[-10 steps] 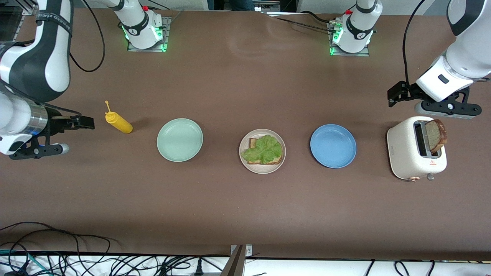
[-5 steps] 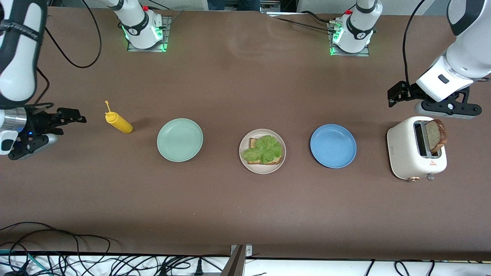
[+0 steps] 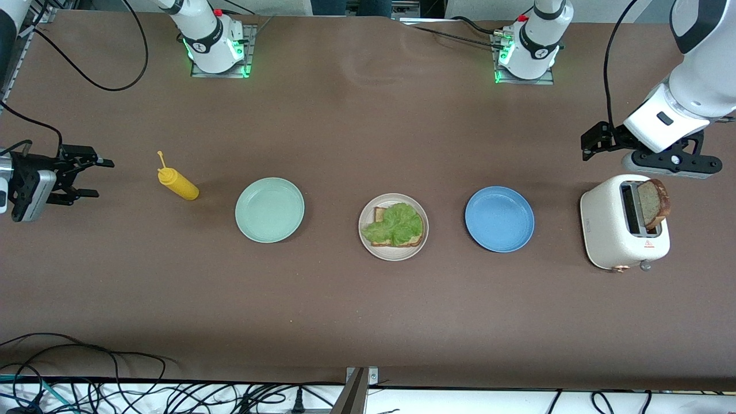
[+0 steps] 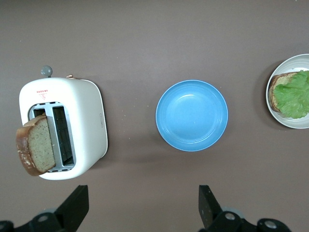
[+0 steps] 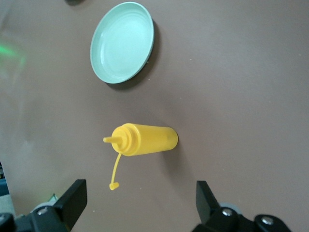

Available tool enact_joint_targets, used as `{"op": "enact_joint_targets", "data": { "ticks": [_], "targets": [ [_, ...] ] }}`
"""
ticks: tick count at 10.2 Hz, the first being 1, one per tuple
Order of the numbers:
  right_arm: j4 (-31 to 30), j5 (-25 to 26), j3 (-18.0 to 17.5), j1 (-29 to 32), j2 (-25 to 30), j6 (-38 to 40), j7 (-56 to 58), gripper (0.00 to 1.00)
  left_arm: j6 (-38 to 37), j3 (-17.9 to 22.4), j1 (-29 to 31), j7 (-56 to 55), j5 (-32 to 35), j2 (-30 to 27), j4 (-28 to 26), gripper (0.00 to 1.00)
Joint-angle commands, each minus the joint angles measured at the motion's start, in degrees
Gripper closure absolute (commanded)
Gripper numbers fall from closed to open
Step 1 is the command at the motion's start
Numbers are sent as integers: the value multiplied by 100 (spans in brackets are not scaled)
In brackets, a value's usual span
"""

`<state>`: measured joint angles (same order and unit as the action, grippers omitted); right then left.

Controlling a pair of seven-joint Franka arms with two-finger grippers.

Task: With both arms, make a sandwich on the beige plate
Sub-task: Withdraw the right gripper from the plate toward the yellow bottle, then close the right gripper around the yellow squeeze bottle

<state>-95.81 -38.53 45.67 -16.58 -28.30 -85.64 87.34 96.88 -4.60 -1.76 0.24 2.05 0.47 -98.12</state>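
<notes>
Sandwich (image 3: 395, 226), half built: bottom slice and lettuce on beige plate (image 3: 393, 253), mid-bench. Top slice (image 3: 654, 202) waits in toaster (image 3: 610, 230) at left arm's end. Left gripper (image 3: 601, 139) spread, empty, well above toaster; right gripper (image 3: 92, 177) spread, empty, beside mustard bottle (image 3: 179, 184).

A wide brown table (image 3: 356, 310) fills almost the whole front view, with a matte surface and even light from above. On it there is a faint pale round mark (image 3: 376, 72) near the edge where two metal base plates (image 3: 221, 68) are fixed — each with a small green light glowing. Under the table's nearest edge runs a white strip (image 3: 517, 399) with many black cables (image 3: 144, 391) lying in loops. A grey metal bracket (image 3: 359, 382) stands there — at the middle.
</notes>
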Motion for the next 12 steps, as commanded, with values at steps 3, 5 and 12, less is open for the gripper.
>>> {"op": "enact_joint_targets", "data": {
  "ticks": [3,5,12],
  "targets": [
    [-149,-954,-94,426,-754,354,2416,0,-21,3,9,-33,-109,-65,-32,0],
    [-157,-1217,-111,629,-1141,381,3311,0,-21,3,9,-33,-109,-65,-32,0],
    [-123,-2431,-962,1471,-2205,838,5284,0,-20,3,9,-33,-109,-30,-32,0]
  ]
}}
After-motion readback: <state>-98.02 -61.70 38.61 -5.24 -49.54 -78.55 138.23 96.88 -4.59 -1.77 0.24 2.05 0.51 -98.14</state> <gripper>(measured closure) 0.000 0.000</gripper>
